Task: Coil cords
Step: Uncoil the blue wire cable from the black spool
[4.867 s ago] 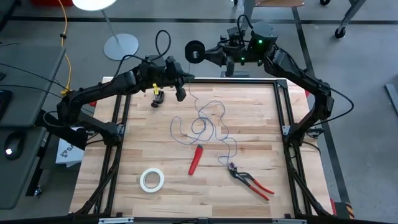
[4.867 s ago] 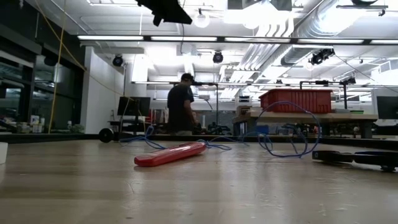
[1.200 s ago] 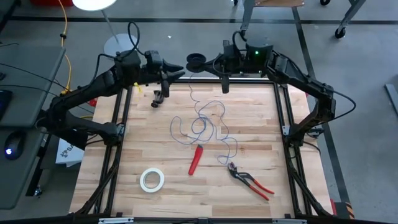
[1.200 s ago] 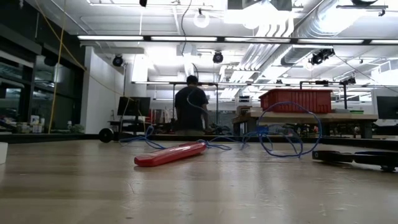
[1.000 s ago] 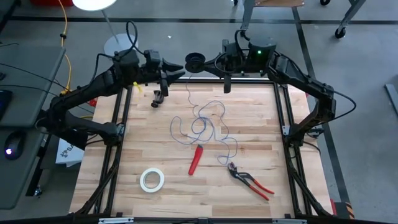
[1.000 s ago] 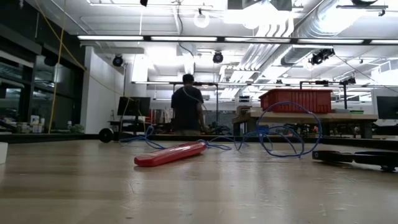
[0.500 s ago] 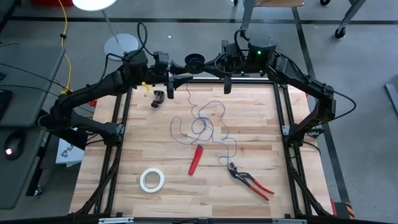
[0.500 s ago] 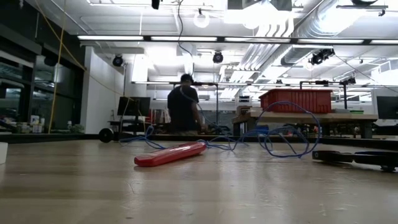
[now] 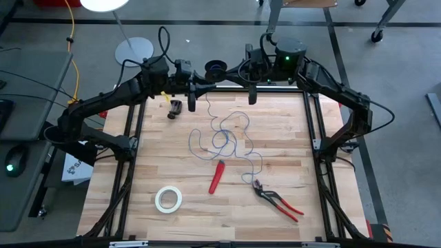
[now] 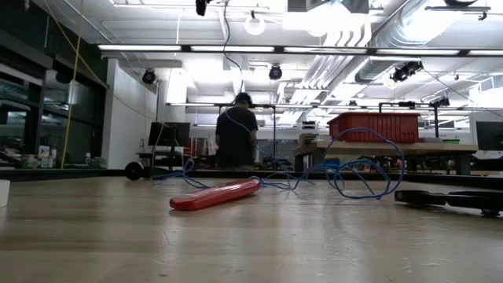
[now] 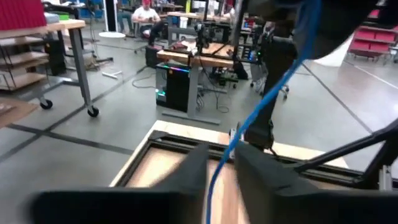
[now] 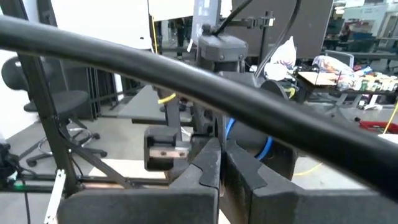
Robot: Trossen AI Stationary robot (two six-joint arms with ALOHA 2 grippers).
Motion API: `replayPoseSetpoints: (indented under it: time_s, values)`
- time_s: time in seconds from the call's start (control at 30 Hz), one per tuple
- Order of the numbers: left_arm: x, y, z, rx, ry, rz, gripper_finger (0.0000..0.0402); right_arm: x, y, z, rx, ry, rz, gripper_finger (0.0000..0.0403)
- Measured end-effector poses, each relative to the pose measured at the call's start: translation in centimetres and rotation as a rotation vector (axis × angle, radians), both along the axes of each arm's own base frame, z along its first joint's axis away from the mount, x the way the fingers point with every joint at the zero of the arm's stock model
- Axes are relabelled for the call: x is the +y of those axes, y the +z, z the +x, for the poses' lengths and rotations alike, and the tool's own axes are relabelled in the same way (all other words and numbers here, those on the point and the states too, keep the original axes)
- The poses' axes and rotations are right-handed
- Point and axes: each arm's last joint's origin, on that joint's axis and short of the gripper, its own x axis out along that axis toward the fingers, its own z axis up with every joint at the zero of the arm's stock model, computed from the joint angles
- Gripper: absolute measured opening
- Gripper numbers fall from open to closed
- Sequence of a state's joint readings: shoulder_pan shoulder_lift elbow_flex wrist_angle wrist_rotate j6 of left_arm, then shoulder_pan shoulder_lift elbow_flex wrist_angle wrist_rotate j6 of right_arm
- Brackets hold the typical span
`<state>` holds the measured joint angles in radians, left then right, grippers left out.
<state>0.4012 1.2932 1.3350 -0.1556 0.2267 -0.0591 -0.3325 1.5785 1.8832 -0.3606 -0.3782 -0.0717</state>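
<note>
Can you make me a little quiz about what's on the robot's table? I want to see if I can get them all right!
1. True or false: the white tape roll lies apart from the blue wire.
2. Fill in: the pliers have ___ handles.
3. What is the right gripper holding up past the table's far edge?
A. the black spool
B. the white tape roll
C. the pliers

Key: 1 true; 2 red; 3 A.
</note>
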Motion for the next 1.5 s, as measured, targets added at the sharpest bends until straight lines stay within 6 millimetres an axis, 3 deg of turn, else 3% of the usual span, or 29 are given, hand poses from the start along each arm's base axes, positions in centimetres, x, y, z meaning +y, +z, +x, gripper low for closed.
replayPoseSetpoints:
  time_s: [0.07, 0.4, 0.53, 0.7, 1.2, 1.5]
  values:
    - [-0.2, 0.2, -0.1, -0.001, -0.005, -0.024, 0.0017, 0.0, -0.1, 0.0, 0.014, -0.001, -0.002, 0.0]
    - [-1.5, 5.8, -3.0, 0.083, -0.058, -0.027, 0.0002, -0.1, -3.3, -1.0, 0.349, -0.024, 0.01, 0.0]
    - [-1.8, 7.8, -3.9, 0.045, -0.055, 0.012, 0.0001, 0.3, -3.4, -0.9, 0.355, 0.021, 0.016, 0.0]
    - [-0.6, 8.7, -3.4, -0.034, -0.001, 0.047, 0.0001, 1.7, -3.1, -0.5, 0.313, 0.138, 0.017, 0.0]
    - [3.1, 5.6, 4.0, -0.121, -0.095, -0.029, 0.0, 4.6, -2.0, 0.8, 0.189, 0.256, -0.008, 0.0]
    - [4.3, 2.0, 6.1, 0.053, -0.143, -0.12, 0.0, 4.8, -0.8, 0.8, 0.068, 0.271, -0.045, 0.0]
